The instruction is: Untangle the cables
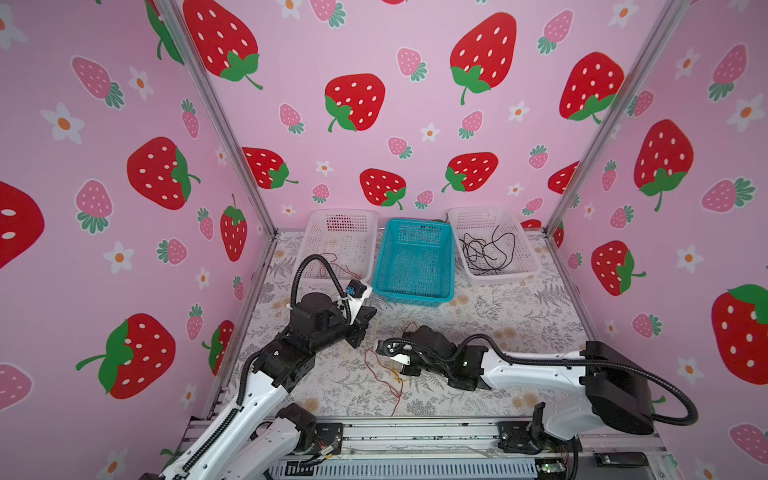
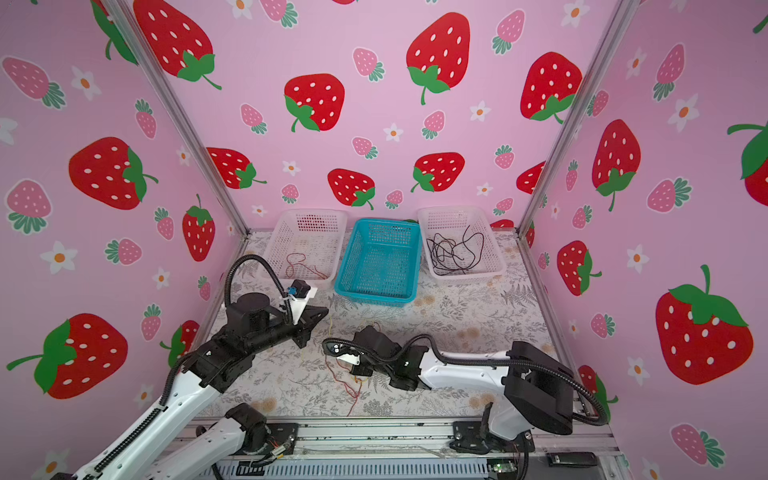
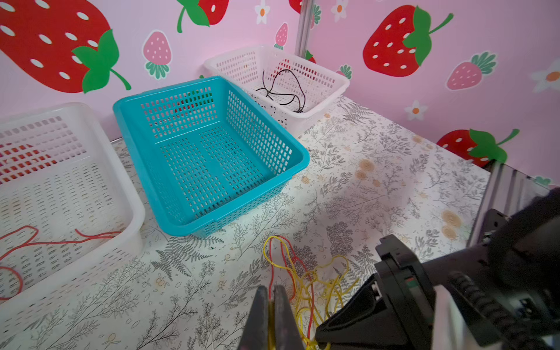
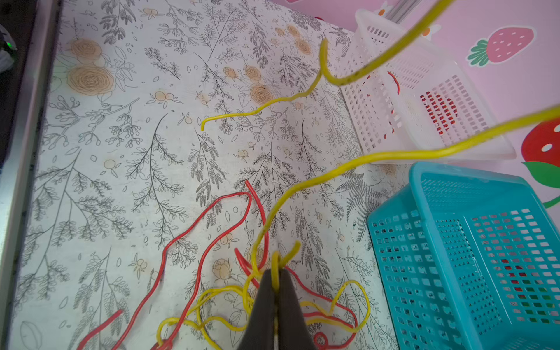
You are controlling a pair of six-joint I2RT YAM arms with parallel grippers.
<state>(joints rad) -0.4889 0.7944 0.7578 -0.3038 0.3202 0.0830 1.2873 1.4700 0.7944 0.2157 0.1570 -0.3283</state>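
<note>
A tangle of red and yellow cables (image 1: 390,376) (image 2: 349,382) lies on the floral table between my two arms. My left gripper (image 1: 372,311) (image 3: 271,288) is shut on a yellow cable, and a red strand runs up right beside its tips. My right gripper (image 1: 404,331) (image 4: 275,271) is shut on a yellow cable (image 4: 394,156) that rises off the table. Red cable (image 4: 257,203) loops lie loose below it. In the left wrist view the tangle (image 3: 312,272) sits between both grippers. Black cables (image 1: 488,249) lie in the right white basket, and a red cable (image 2: 301,266) lies in the left white basket.
Three baskets line the back wall: a white basket (image 1: 316,220) on the left, an empty blue basket (image 1: 451,266) in the middle, and a white basket (image 1: 528,257) on the right. Pink strawberry walls close three sides. A metal rail (image 1: 415,432) runs along the front.
</note>
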